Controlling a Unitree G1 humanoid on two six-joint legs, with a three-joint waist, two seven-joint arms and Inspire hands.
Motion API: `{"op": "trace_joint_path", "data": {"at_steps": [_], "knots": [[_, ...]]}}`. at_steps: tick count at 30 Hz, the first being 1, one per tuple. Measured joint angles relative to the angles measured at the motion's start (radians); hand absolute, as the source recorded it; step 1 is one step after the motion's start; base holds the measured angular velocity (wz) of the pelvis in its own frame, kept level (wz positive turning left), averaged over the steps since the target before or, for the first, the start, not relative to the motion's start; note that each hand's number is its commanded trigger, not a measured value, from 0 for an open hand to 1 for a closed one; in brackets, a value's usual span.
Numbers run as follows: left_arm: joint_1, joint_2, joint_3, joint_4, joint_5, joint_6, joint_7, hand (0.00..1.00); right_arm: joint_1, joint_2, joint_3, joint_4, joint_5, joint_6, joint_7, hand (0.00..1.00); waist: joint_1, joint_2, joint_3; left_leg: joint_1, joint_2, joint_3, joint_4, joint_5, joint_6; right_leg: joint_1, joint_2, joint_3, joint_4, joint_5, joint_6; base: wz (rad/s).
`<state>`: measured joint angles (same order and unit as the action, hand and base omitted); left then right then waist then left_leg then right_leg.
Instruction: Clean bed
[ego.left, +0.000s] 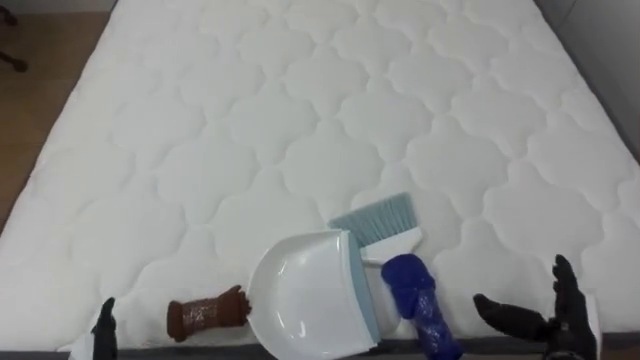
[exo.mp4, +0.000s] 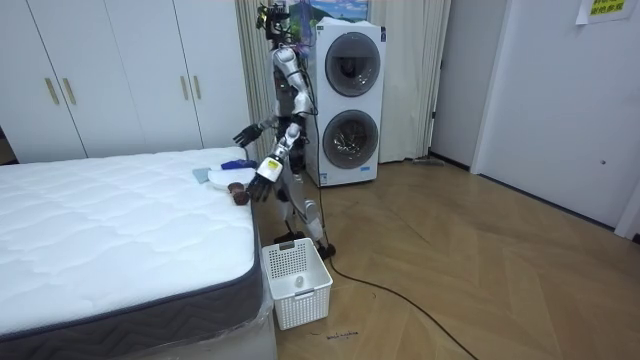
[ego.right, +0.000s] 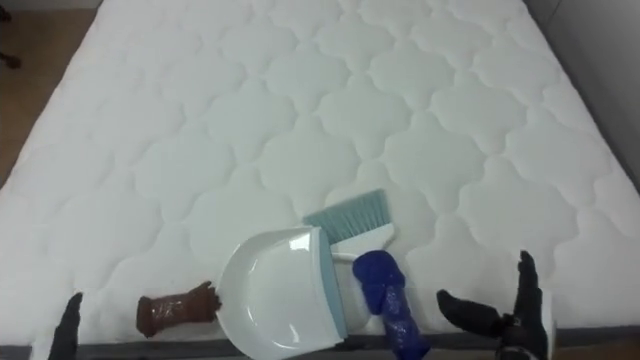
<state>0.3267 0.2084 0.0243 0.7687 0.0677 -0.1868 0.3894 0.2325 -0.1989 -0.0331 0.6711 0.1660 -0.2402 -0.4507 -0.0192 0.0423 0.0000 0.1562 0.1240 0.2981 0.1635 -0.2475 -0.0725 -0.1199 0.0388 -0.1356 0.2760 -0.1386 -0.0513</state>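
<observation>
A white dustpan (ego.left: 305, 295) lies on the white quilted mattress (ego.left: 330, 110) close to its near edge. Beside the pan's right rim lies a hand brush (ego.left: 377, 220) with pale blue bristles and a white body. Left of the pan lies a small brown object (ego.left: 205, 312). My right hand (ego.left: 545, 318) hovers open, fingers spread, just right of a separate dark blue object without touching it. My left hand (ego.left: 103, 328) shows at the lower left, left of the brown object; in the room view it (exo.mp4: 262, 178) hangs open over the bed's edge.
I stand at the end of the bed, with stacked washing machines (exo.mp4: 350, 100) behind me. A white plastic basket (exo.mp4: 297, 282) stands on the wooden floor by the bed's corner. White wardrobes (exo.mp4: 120, 80) line the far wall.
</observation>
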Motion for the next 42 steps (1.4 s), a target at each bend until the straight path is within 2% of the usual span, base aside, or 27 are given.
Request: {"op": "trace_joint_path", "data": {"at_steps": [5,6,10,11,12,14,17,18,20,23,27,31,34,38,42], "knots": [[0.031,-0.007,0.021,0.148,-0.145,-0.005,-0.016,0.0,0.011,0.01,-0.032,0.188,0.062,0.002,-0.032,0.0,-0.001,-0.012,0.001,0.023,-0.001,-0.003,-0.004,0.0,0.0,0.023,0.0,0.002,-0.003,-0.002,0.003,0.01],[0.039,-0.011,0.029,0.161,-0.167,-0.004,-0.029,0.0,0.018,0.013,-0.032,0.225,0.077,0.003,-0.035,0.0,-0.002,-0.015,0.0041,0.031,-0.001,-0.003,-0.005,0.0,0.0,0.031,0.0,0.002,-0.004,-0.002,0.003,0.0],[0.068,-0.023,0.058,0.205,-0.19,0.005,-0.052,0.0,0.046,0.027,-0.052,0.275,0.114,0.026,-0.044,0.0,0.0,-0.017,0.0017,0.038,-0.002,-0.001,-0.014,0.0,0.0,0.033,0.0,0.002,-0.002,-0.002,0.003,0.0],[0.075,-0.025,0.071,0.208,-0.196,0.01,-0.056,0.0,0.049,0.036,-0.065,0.294,0.128,0.026,-0.054,0.0,0.0,-0.018,0.0022,0.041,-0.003,-0.001,-0.014,0.0,0.0,0.035,0.0,0.002,-0.001,-0.002,0.004,0.0],[0.073,-0.027,0.085,0.233,-0.196,0.012,-0.058,0.0,0.049,0.041,-0.07,0.329,0.144,0.03,-0.06,0.0,0.0,-0.025,0.0064,0.048,-0.003,-0.001,-0.014,0.0,0.0,0.038,0.0,0.005,-0.001,-0.002,0.004,0.0],[0.073,-0.031,0.097,0.264,-0.213,0.021,-0.072,0.0,0.043,0.05,-0.079,0.359,0.148,0.046,-0.061,0.0,-0.002,-0.028,0.0034,0.052,-0.004,0.0,-0.013,-0.001,0.0,0.042,-0.002,0.006,0.001,-0.003,0.004,0.02],[0.073,-0.044,0.126,0.283,-0.212,0.058,-0.092,0.0,0.042,0.051,-0.105,0.416,0.147,0.081,-0.039,0.0,-0.002,-0.027,0.0034,0.052,-0.005,0.0,-0.018,-0.006,0.003,0.042,-0.002,0.013,0.003,-0.005,0.01,0.1],[0.075,-0.045,0.14,0.288,-0.212,0.074,-0.097,0.0,0.043,0.051,-0.12,0.422,0.147,0.1,-0.028,0.0,-0.003,-0.025,0.0041,0.053,-0.003,-0.001,-0.02,-0.015,0.004,0.042,-0.001,0.007,0.006,-0.003,0.01,0.11],[0.074,-0.045,0.151,0.314,-0.212,0.094,-0.107,0.0,0.04,0.05,-0.131,0.442,0.144,0.114,-0.009,0.0,-0.003,-0.021,0.0022,0.051,0.001,-0.006,-0.024,-0.031,0.002,0.044,0.001,-0.003,0.005,0.004,0.01,0.07],[0.07,-0.053,0.17,0.356,-0.207,0.144,-0.149,0.0,0.031,0.05,-0.144,0.486,0.136,0.146,0.049,0.0,-0.003,-0.02,-0.0013,0.05,-0.002,-0.006,-0.018,-0.033,0.006,0.053,-0.002,-0.003,-0.002,0.022,0.014,0.0],[0.063,-0.058,0.19,0.361,-0.189,0.206,-0.189,0.0,0.023,0.05,-0.141,0.506,0.089,0.198,0.127,0.0,0.002,-0.02,-0.0009,0.049,-0.005,-0.004,-0.013,-0.034,0.01,0.051,-0.005,0.002,-0.006,0.025,0.017,-0.02],[0.04,-0.059,0.19,0.364,-0.172,0.232,-0.209,0.0,0.001,0.049,-0.106,0.526,0.057,0.221,0.198,0.0,0.001,-0.021,-0.0006,0.047,-0.005,0.0,-0.014,-0.035,0.011,0.052,-0.002,0.006,-0.017,0.03,0.018,-0.03],[0.018,-0.062,0.189,0.379,-0.12,0.249,-0.222,0.0,-0.01,0.049,-0.074,0.537,0.003,0.244,0.254,0.0,0.004,-0.022,-0.0009,0.048,-0.006,0.0,-0.01,-0.035,0.013,0.056,-0.003,0.004,-0.018,0.033,0.021,0.0],[0.011,-0.071,0.183,0.38,-0.047,0.278,-0.228,0.0,-0.028,0.05,-0.024,0.541,-0.176,0.283,0.306,0.0,0.017,-0.029,-0.0003,0.048,-0.01,0.0,0.001,-0.034,0.014,0.05,-0.005,0.011,-0.019,0.033,0.022,-0.12],[-0.012,-0.074,0.145,0.379,-0.011,0.3,-0.263,0.0,-0.059,0.05,0.016,0.567,-0.306,0.314,0.367,0.0,0.026,-0.04,0.0012,0.046,-0.014,-0.002,0.002,-0.034,0.014,0.047,-0.01,0.01,-0.018,0.031,0.025,0.0]]}}
